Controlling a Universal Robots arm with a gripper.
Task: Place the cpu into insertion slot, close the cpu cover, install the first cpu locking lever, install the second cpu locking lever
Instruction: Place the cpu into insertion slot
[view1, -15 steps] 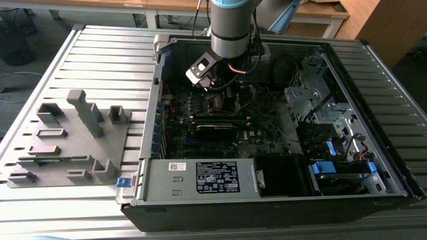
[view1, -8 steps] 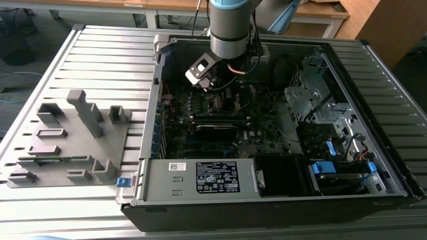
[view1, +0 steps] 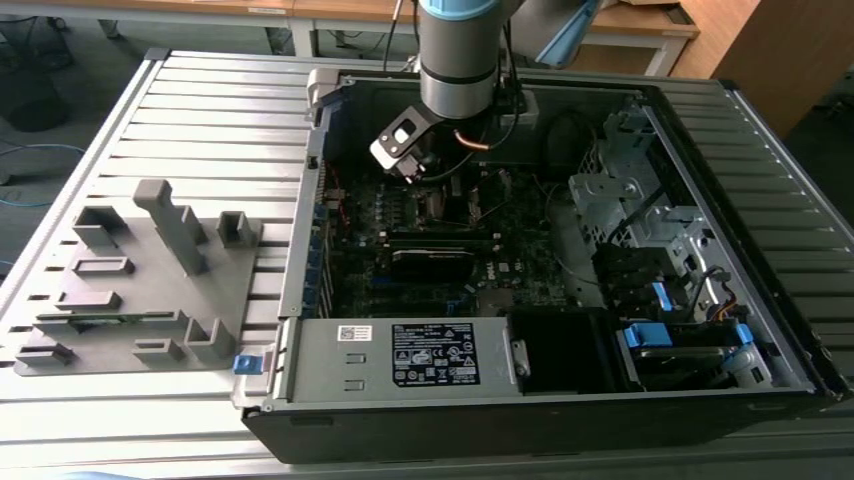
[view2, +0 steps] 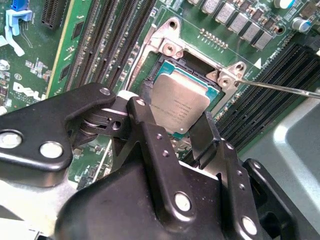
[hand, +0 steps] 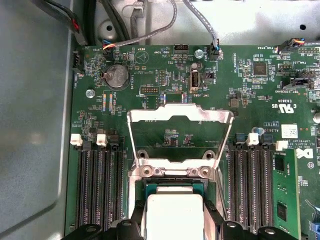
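The cpu (view2: 182, 100) (hand: 174, 210), a grey-silver square chip, is held just above the insertion slot (view2: 167, 47) (hand: 134, 186) on the green board. My gripper (view2: 172, 117) (hand: 175, 224) straddles it, and its black fingers (view2: 150, 135) press against two opposite edges of the chip. The cpu cover (hand: 180, 114), a silvery frame with a cut-out middle, stands swung open on its hinge beyond the slot. In the exterior view my gripper (view1: 418, 165) reaches down into the open computer case (view1: 307, 300) at the back of the board.
A thin metal locking lever (view2: 280, 87) juts out beside the slot. Rows of black memory slots (hand: 100, 185) (hand: 252, 180) flank it. A black card (view1: 430, 262), cables (hand: 150, 30) and drive bays (view1: 627, 200) fill the case. A grey fixture plate (view1: 134, 280) lies at the exterior view's left.
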